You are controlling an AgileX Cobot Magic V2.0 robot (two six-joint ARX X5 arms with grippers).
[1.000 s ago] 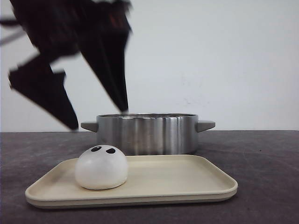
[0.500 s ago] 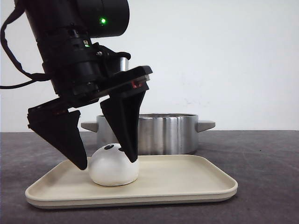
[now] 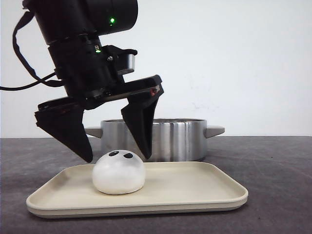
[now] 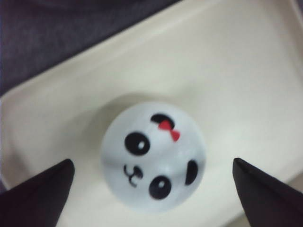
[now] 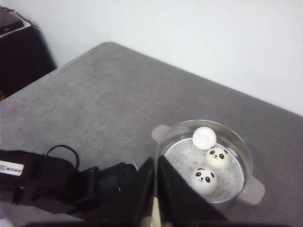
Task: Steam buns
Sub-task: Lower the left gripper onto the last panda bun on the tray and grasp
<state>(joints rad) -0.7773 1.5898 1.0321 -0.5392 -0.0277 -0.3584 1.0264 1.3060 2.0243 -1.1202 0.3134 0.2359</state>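
Note:
One white panda-faced bun [image 3: 118,172] sits on the left half of the cream tray [image 3: 195,187]. My left gripper [image 3: 117,157] is open and hangs just above it, one finger on each side, touching nothing. In the left wrist view the bun [image 4: 154,156] lies face up with a red bow, between the fingertips [image 4: 57,182] of the left gripper [image 4: 152,161]. My right gripper [image 5: 156,160] is shut and empty, high over the table. Below it the steel pot [image 5: 246,161] holds three buns [image 5: 203,180]; one of them [image 5: 204,137] lies tipped over, showing no face.
The steel pot [image 3: 161,139] with two side handles stands right behind the tray [image 4: 236,71] on the dark grey table [image 3: 278,170]. The left arm's black body [image 5: 71,189] shows beside the pot in the right wrist view. A white wall is behind.
My left gripper swung down over the tray and straddled the bun, which shifted a little to the right. Since half a second ago the gripper has risen slightly, still open.

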